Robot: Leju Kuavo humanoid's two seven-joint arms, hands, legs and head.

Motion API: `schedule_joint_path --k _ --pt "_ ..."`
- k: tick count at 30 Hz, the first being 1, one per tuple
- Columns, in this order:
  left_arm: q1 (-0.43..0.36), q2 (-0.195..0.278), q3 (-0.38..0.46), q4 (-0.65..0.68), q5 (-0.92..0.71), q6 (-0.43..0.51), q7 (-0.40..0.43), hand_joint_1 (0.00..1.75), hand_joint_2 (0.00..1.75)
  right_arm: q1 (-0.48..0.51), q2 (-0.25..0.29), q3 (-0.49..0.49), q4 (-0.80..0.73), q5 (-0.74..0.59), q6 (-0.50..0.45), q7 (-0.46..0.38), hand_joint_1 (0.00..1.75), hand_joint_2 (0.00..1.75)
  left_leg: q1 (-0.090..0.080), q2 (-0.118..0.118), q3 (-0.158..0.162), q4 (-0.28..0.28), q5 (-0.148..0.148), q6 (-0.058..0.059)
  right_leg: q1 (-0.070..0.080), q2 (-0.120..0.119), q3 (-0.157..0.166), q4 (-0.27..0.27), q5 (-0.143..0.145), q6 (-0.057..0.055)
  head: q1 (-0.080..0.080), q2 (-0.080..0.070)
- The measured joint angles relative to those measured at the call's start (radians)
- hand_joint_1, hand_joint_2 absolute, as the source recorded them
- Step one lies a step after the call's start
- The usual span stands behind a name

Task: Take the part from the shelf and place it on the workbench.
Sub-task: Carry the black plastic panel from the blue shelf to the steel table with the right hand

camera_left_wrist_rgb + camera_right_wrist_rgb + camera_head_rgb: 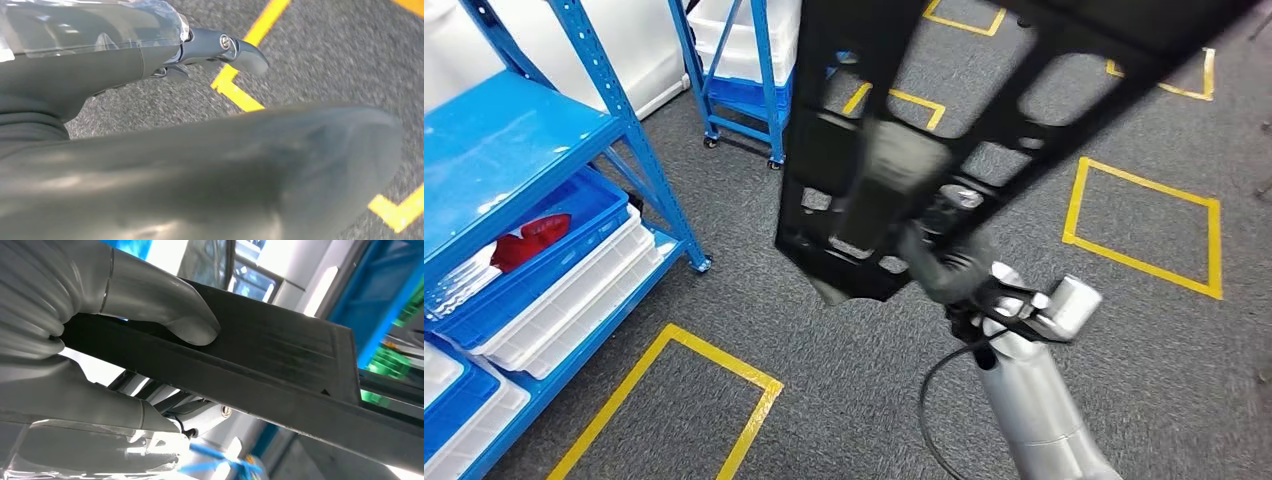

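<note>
The floor (844,400) is grey speckled carpet marked with yellow tape rectangles (1144,225); one lies below the shelf, others lie further out to the right and towards the top of the head view. On the left stands a blue metal shelf (514,140) with a flat blue deck on top. On its lower level sits a blue bin (544,250) holding something red (534,238), stacked on white bins (574,305). A second blue rack on small wheels (744,90) stands further back, carrying more white bins.

The part (984,110), a large flat black frame with long cut-out openings, is up in the air over the carpet, to the right of the shelf and close in front of the head camera. The right hand (924,225) grips it near its lower end; in the right wrist view the thumb (175,315) presses down on the part's upper face (280,345) while the fingers (75,395) curl underneath, clamped on its edge.

The left hand (150,55) hangs over the carpet beside a corner of yellow tape (240,85). One dark fingertip juts forward and nothing shows in its grasp, but I cannot tell whether its fingers are apart or together.
</note>
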Motion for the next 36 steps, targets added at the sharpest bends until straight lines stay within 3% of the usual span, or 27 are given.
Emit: schedule_joint_path --k 2,4,5,6,8,10,13,14,16,18,19,20,21,22,24,26,28,29,31,33,34,35,36 --pt "0.003 0.000 0.001 0.000 -0.008 -0.010 0.008 0.00 0.00 0.026 -0.002 -0.031 -0.046 0.004 0.009 -0.001 1.75 1.75 -0.005 0.030 0.005 -0.002 -0.003 0.008 -0.003 -0.059 -0.062 0.125 -0.059 0.008 0.000 0.000" --pt "0.005 0.000 0.001 0.000 -0.015 -0.015 0.012 0.00 0.00 0.057 -0.002 -0.055 -0.085 0.010 0.011 -0.002 1.75 1.75 -0.008 0.059 0.007 -0.001 -0.007 0.010 -0.008 -0.076 -0.111 0.217 -0.082 0.013 0.000 0.000" --pt "0.005 0.000 0.001 0.000 -0.017 -0.017 0.013 0.00 0.00 0.070 -0.002 -0.065 -0.101 0.012 0.012 -0.002 1.75 1.75 -0.008 0.073 0.009 0.000 -0.010 0.009 -0.010 -0.080 -0.110 0.212 -0.068 0.014 0.000 0.000" --pt "0.003 -0.001 0.001 0.000 -0.019 -0.018 0.014 0.00 0.00 0.080 -0.002 -0.075 -0.116 0.012 0.015 -0.002 1.75 1.75 -0.008 0.086 0.012 0.001 -0.014 0.007 -0.011 -0.088 -0.088 0.168 -0.039 0.014 0.000 0.000" --pt "0.000 -0.003 0.000 0.000 -0.023 -0.018 0.020 0.00 0.00 0.103 -0.003 -0.094 -0.153 0.009 0.031 -0.002 1.75 1.75 -0.011 0.107 0.021 0.002 -0.023 -0.001 -0.005 -0.131 -0.015 0.031 0.018 0.006 0.000 0.000" --pt "-0.001 -0.005 0.000 0.000 -0.027 -0.018 0.031 0.00 0.00 0.134 -0.003 -0.113 -0.198 0.007 0.054 -0.003 1.75 1.75 -0.017 0.124 0.029 0.001 -0.031 -0.012 0.006 -0.162 0.026 -0.047 0.032 -0.008 0.000 0.000" --pt "-0.003 -0.006 0.000 0.000 -0.029 -0.015 0.053 0.00 0.00 0.174 -0.003 -0.131 -0.249 0.013 0.069 -0.003 1.75 1.75 -0.021 0.154 0.043 -0.007 -0.040 -0.027 0.007 -0.135 0.027 -0.056 0.028 -0.028 0.000 0.000" --pt "-0.005 -0.006 0.000 0.000 -0.029 -0.014 0.059 0.00 0.00 0.184 -0.003 -0.134 -0.261 0.016 0.068 -0.003 1.75 1.75 -0.020 0.148 0.046 -0.003 -0.048 -0.032 0.005 -0.124 0.030 -0.061 0.029 -0.034 0.000 0.000" --pt "-0.007 -0.007 -0.001 0.000 -0.029 -0.013 0.067 0.00 0.00 0.195 -0.001 -0.136 -0.280 0.021 0.063 -0.003 1.75 1.75 -0.016 0.104 0.022 0.062 -0.092 -0.037 -0.001 -0.102 0.037 -0.070 0.032 -0.046 0.000 0.000" --pt "-0.003 -0.007 -0.001 0.000 -0.032 -0.012 0.072 0.00 0.00 0.208 0.001 -0.136 -0.288 0.024 0.060 -0.003 1.75 1.75 -0.016 0.057 -0.045 0.201 -0.156 -0.037 0.002 -0.078 0.039 -0.071 0.031 -0.053 0.000 0.000" --pt "-0.001 -0.007 -0.001 0.000 -0.034 -0.012 0.075 0.00 0.00 0.217 0.001 -0.136 -0.290 0.023 0.061 -0.002 1.75 1.75 -0.016 0.049 -0.079 0.263 -0.176 -0.036 0.003 -0.064 0.039 -0.070 0.031 -0.054 0.000 0.000" --pt "0.001 -0.007 -0.001 0.000 -0.036 -0.012 0.077 0.00 0.00 0.224 0.001 -0.136 -0.291 0.017 0.063 -0.002 1.75 1.75 -0.017 0.045 -0.100 0.296 -0.177 -0.035 0.005 -0.051 0.039 -0.069 0.031 -0.054 0.000 0.000" --pt "0.002 -0.008 -0.001 0.000 -0.037 -0.012 0.079 0.00 0.00 0.230 0.001 -0.136 -0.291 0.009 0.067 -0.001 1.75 1.75 -0.017 0.044 -0.103 0.288 -0.157 -0.032 0.006 -0.037 0.040 -0.068 0.031 -0.054 0.000 0.000" --pt "0.002 -0.008 -0.001 0.000 -0.038 -0.013 0.079 0.00 0.00 0.232 0.001 -0.136 -0.291 0.002 0.072 0.000 1.75 1.75 -0.017 0.039 -0.087 0.241 -0.120 -0.028 0.007 -0.023 0.040 -0.066 0.030 -0.054 0.000 0.000" --pt "0.000 -0.009 -0.001 0.000 -0.037 -0.014 0.079 0.00 0.00 0.232 0.001 -0.136 -0.291 -0.006 0.080 0.000 1.75 1.75 -0.016 -0.003 -0.032 0.101 -0.042 -0.018 0.009 0.001 0.040 -0.061 0.029 -0.051 0.000 0.000" --pt "-0.001 -0.010 -0.001 0.000 -0.032 -0.014 0.076 0.00 0.00 0.230 0.001 -0.135 -0.290 -0.006 0.085 0.002 1.75 1.75 -0.016 -0.040 0.000 0.019 -0.015 -0.011 0.007 0.023 0.034 -0.058 0.032 -0.041 0.000 0.000" --pt "-0.004 -0.013 0.000 0.000 -0.026 -0.014 0.072 0.00 0.00 0.225 0.000 -0.134 -0.290 -0.005 0.087 0.003 1.75 1.75 -0.018 -0.031 0.006 0.005 -0.015 -0.005 0.003 0.046 0.027 -0.060 0.038 -0.026 0.000 0.000" --pt "-0.006 -0.016 0.000 0.000 -0.024 -0.014 0.070 0.00 0.00 0.222 0.000 -0.134 -0.290 -0.005 0.088 0.003 1.75 1.75 -0.017 -0.020 0.009 0.000 -0.012 0.001 0.003 0.045 0.025 -0.058 0.037 -0.020 0.000 0.000" --pt "-0.010 -0.020 0.002 0.001 -0.019 -0.014 0.067 0.00 0.00 0.211 0.000 -0.133 -0.289 -0.006 0.090 0.004 1.75 1.75 -0.013 0.004 0.015 -0.010 -0.005 0.012 0.006 0.003 0.004 -0.015 0.009 -0.010 0.000 0.000" --pt "-0.009 -0.022 0.003 0.001 -0.017 -0.014 0.066 0.00 0.00 0.202 0.000 -0.132 -0.288 -0.006 0.091 0.004 1.75 1.75 -0.015 0.031 0.017 -0.012 -0.005 0.018 0.002 -0.053 -0.052 0.104 -0.051 -0.001 0.000 0.000" --pt "-0.007 -0.022 0.004 0.001 -0.017 -0.014 0.066 0.00 0.00 0.200 0.000 -0.132 -0.286 -0.006 0.092 0.004 1.75 1.75 -0.016 0.044 0.018 -0.012 -0.006 0.019 -0.002 -0.066 -0.083 0.167 -0.076 0.003 0.000 0.000" --pt "-0.007 -0.022 0.005 0.001 -0.017 -0.014 0.066 0.00 0.00 0.200 0.000 -0.132 -0.285 -0.006 0.093 0.004 1.75 1.75 -0.017 0.058 0.018 -0.012 -0.008 0.019 -0.006 -0.073 -0.103 0.207 -0.085 0.006 0.000 0.000" --pt "-0.007 -0.022 0.005 0.001 -0.017 -0.014 0.066 0.00 0.00 0.200 0.000 -0.132 -0.283 -0.006 0.094 0.004 1.75 1.75 -0.017 0.071 0.019 -0.011 -0.010 0.018 -0.009 -0.078 -0.104 0.211 -0.076 0.009 0.000 0.000"
